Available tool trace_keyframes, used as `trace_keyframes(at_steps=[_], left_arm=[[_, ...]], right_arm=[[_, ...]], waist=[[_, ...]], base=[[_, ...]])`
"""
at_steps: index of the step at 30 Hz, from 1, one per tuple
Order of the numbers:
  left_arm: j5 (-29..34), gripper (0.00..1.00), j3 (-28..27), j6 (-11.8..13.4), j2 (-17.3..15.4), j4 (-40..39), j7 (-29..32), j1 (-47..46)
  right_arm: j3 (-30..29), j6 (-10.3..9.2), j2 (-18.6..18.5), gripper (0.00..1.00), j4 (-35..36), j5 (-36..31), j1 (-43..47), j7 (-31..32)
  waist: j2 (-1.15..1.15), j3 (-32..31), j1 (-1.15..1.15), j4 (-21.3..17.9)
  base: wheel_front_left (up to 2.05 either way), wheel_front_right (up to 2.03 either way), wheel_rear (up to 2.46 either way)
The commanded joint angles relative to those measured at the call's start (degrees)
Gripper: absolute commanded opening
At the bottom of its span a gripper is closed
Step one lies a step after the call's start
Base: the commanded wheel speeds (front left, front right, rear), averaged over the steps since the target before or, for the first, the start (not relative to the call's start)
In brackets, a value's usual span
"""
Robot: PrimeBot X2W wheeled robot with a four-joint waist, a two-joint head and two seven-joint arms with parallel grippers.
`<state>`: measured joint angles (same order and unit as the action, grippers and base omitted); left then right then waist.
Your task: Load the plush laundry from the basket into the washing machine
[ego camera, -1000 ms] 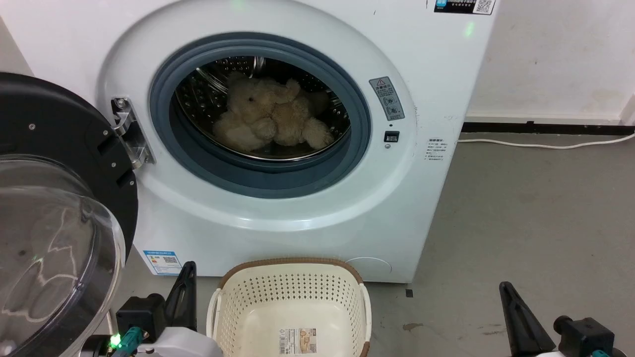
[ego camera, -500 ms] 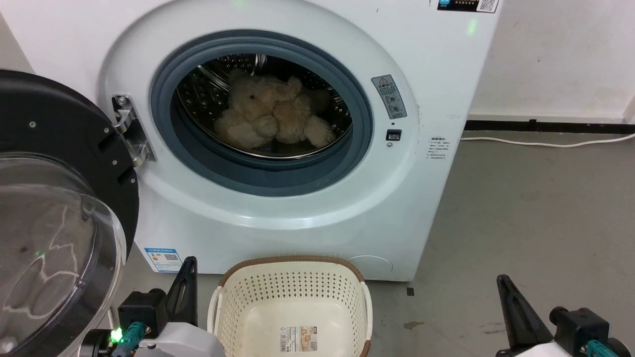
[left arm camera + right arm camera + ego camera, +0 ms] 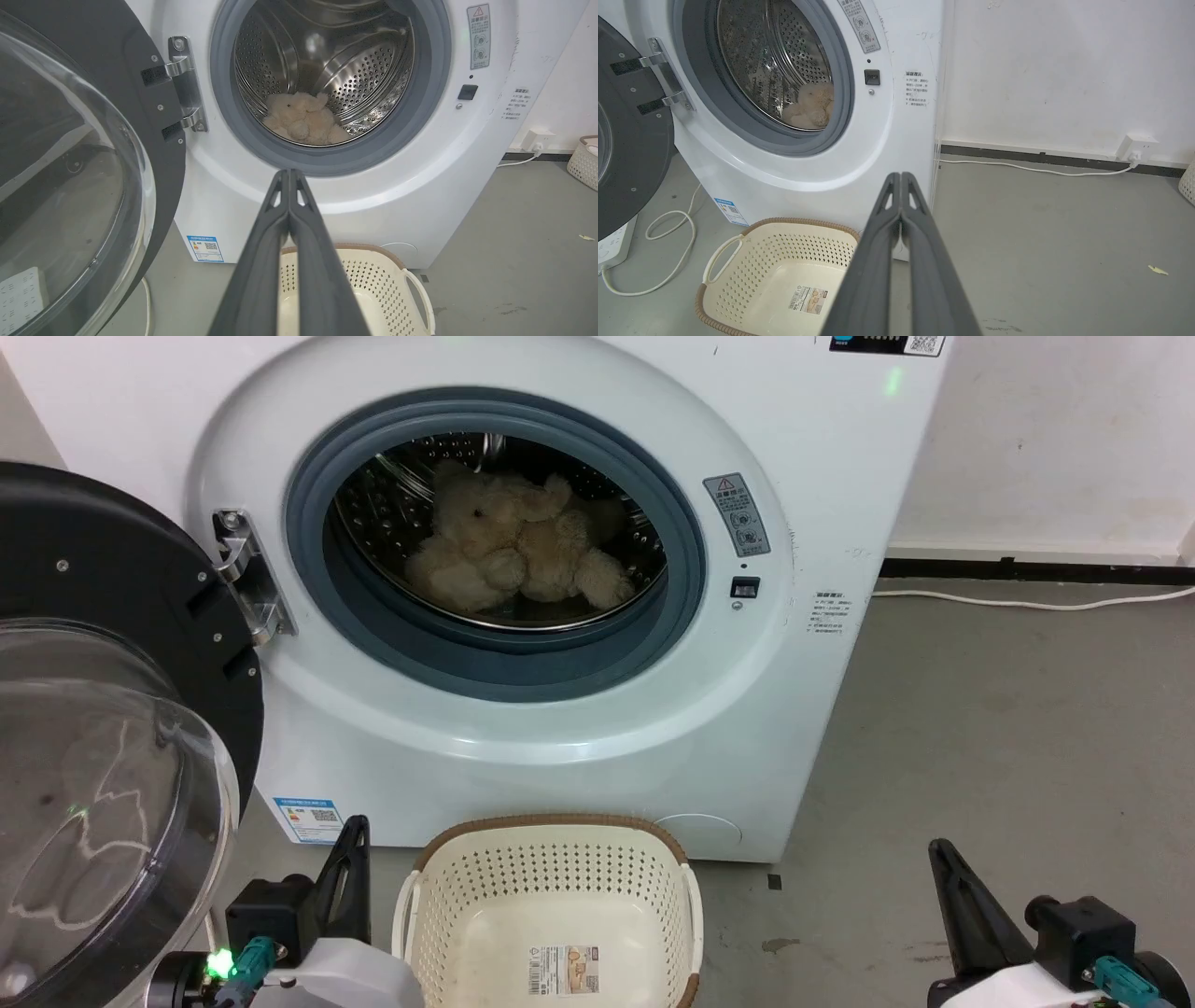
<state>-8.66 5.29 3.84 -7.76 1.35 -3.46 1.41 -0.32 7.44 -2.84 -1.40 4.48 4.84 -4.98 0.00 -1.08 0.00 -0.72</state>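
The cream-beige teddy bear [image 3: 509,555] lies inside the steel drum of the white washing machine [image 3: 579,728], also seen as the bear [image 3: 303,122] and the bear [image 3: 813,106] in the wrist views. Its black-framed door [image 3: 103,709] hangs wide open at the left. On the floor before the washer stands the cream basket [image 3: 551,845], nothing in it but a label. My left gripper [image 3: 350,835] sits shut at the basket's left, fingers pressed together [image 3: 290,175]. Low at the right, away from the basket, my right gripper [image 3: 938,854] is shut too [image 3: 901,177].
A white cable [image 3: 1027,605] runs along the grey floor by the wall to a socket [image 3: 1134,144]. Another cable loops on the floor [image 3: 668,228] under the open door. A second basket [image 3: 584,161] stands by the far wall.
The whole head view has drifted slightly, so the camera moved. Both grippers have risen a little in that view. The bear and basket lie as before.
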Motion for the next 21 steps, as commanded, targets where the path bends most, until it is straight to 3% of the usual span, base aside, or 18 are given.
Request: trace_keyframes(at_steps=[1,21], left_arm=[[0.7,0.0,-0.4,-0.5,0.4,-0.3,0.3,-0.7],[4.7,0.0,-2.9,-2.2,2.7,-0.8,1.9,-1.1]], right_arm=[[0.0,0.03,0.0,0.0,0.4,-0.4,-1.1,0.3],[0.2,0.04,0.0,0.0,0.9,-2.5,-3.0,2.6]], waist=[[0.0,0.0,0.0,0.0],[0.0,0.6,0.0,0.4]], base=[[0.0,0.0,0.0],[0.0,0.0,0.0]])
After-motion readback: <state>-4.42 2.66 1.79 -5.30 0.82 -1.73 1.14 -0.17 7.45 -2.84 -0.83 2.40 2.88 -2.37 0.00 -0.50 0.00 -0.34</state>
